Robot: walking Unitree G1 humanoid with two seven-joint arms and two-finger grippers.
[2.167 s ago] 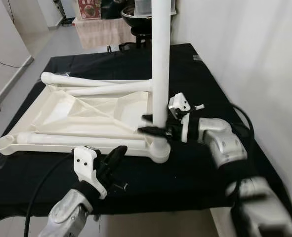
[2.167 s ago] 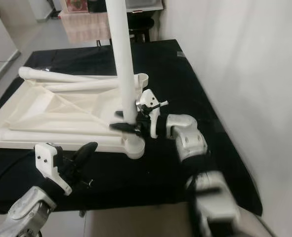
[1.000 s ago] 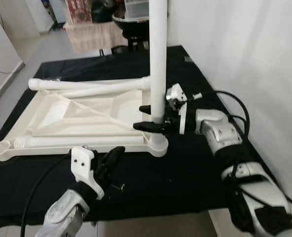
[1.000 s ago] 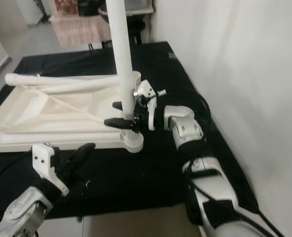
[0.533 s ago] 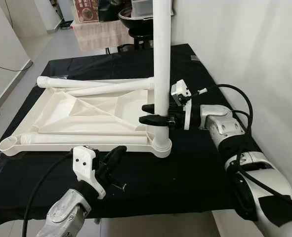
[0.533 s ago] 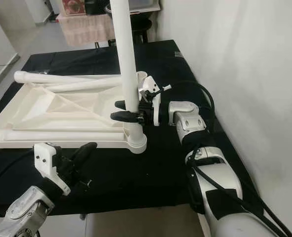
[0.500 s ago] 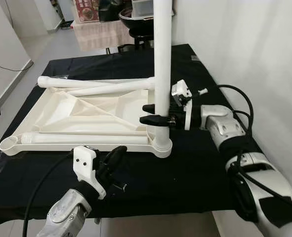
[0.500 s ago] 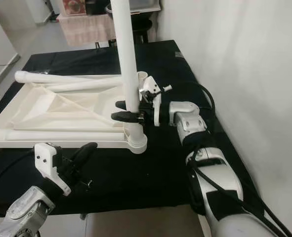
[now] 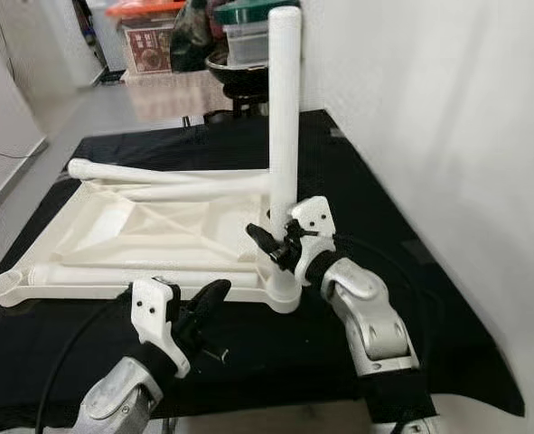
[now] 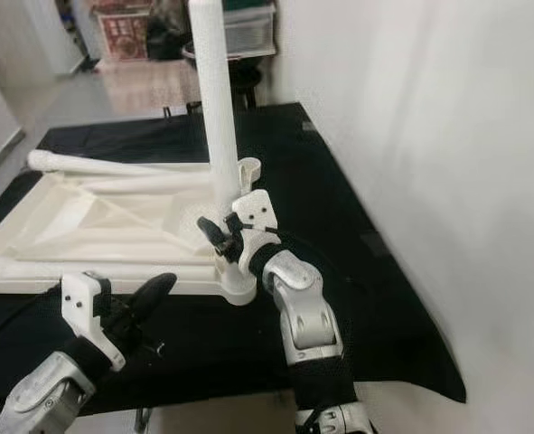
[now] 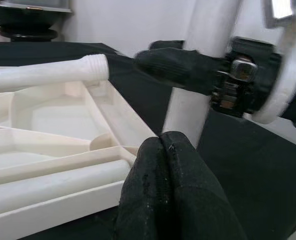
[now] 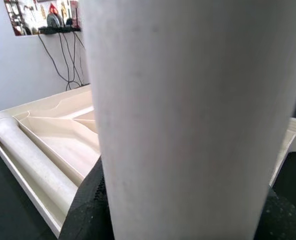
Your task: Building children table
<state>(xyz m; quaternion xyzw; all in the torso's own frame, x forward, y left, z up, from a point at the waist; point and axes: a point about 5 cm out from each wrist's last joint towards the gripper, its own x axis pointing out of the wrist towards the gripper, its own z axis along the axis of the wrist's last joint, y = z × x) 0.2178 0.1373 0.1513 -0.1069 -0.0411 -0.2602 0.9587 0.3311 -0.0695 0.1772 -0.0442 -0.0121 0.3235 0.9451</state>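
A white plastic tabletop lies upside down on the black table. One white leg stands upright in its near right corner socket. My right gripper is shut on this leg low down, a finger on each side of the leg. Three more legs lie on the tabletop, two along the far side and one along the near side. My left gripper hovers at the table's front edge, just short of the tabletop, its fingers shut on nothing.
The black-covered table runs along a white wall on the right. Past its far end are a black bowl, stacked bins and a cloth-covered stand. An empty socket sits at the tabletop's near left corner.
The camera has shifted. My right arm has swung from the right side round to the near side of the upright leg, gripper still on it. The left gripper holds its place.
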